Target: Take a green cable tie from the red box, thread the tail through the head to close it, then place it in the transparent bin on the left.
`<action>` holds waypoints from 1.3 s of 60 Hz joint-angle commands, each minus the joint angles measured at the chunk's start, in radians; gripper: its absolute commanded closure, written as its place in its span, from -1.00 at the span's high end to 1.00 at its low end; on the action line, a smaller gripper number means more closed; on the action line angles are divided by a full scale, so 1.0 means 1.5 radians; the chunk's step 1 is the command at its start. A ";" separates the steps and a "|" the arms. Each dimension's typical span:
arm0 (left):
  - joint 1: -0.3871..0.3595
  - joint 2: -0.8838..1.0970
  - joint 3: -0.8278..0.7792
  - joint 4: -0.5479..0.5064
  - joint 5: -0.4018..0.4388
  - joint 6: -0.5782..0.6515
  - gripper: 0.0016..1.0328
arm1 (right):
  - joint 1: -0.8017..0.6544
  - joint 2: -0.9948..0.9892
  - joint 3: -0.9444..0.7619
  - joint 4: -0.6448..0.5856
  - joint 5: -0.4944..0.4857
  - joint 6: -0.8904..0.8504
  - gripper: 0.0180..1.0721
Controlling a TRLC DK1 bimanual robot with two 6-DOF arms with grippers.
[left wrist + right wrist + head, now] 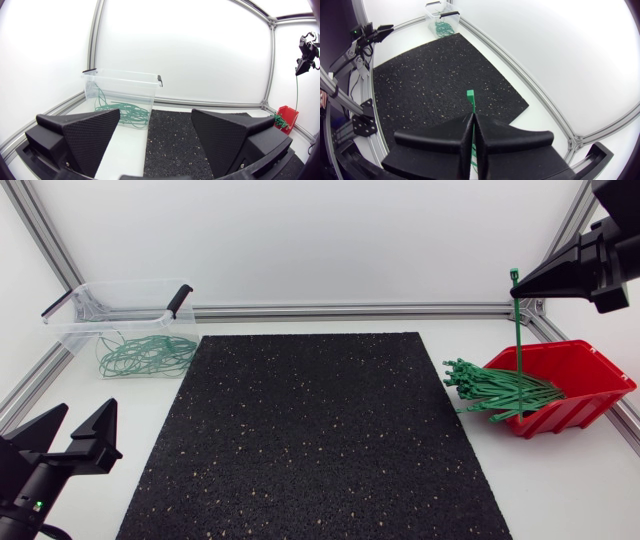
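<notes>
My right gripper is high above the red box and shut on a green cable tie. The tie hangs straight down, its head just above the fingertips and its tail among the bundle of green ties spilling over the box's edge. In the right wrist view the tie's head sticks out past the closed fingers. My left gripper stands open and empty at the table's front left. The transparent bin at the back left holds looped green ties. The left wrist view has the bin ahead of my left gripper.
A black speckled mat covers the middle of the table. Aluminium frame rails run along the back and side edges. The red box shows far off in the left wrist view, below my right gripper.
</notes>
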 commanded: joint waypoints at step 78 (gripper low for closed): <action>-0.198 0.456 0.426 -0.247 0.452 -0.096 0.77 | 0.363 0.022 -0.168 0.090 -0.242 0.464 -0.89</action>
